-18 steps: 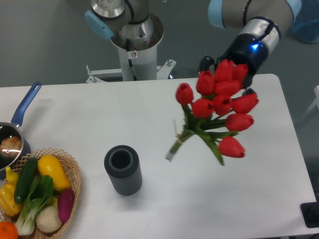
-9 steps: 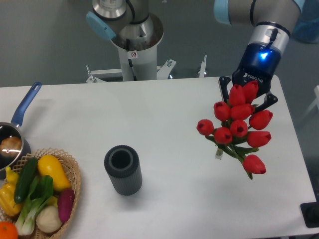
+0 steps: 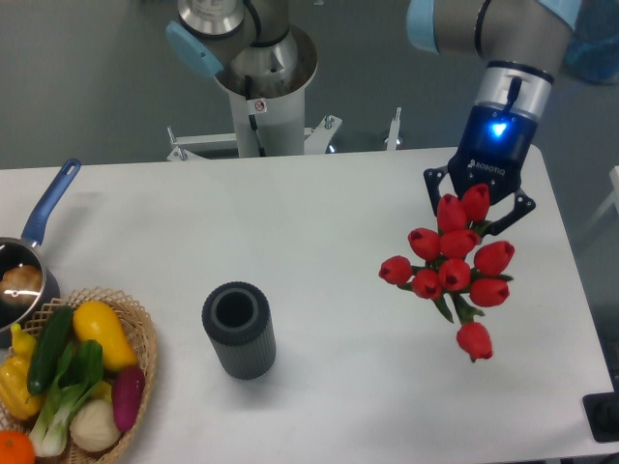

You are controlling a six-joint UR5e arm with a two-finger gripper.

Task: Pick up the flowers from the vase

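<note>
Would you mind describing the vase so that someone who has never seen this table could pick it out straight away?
On the white table, look left of centre, between the wicker basket of vegetables at the left edge and the red flowers held by the gripper on the right. The vase stands there alone: a short, dark grey cylinder. Its ribbed side and open, empty mouth set it apart from the blue-handled saucepan.

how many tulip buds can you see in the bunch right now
10 visible in the flowers, bunched under the gripper: two at top, a band of seven across the middle, one lowest at the bottom. More may be hidden behind these.
</note>
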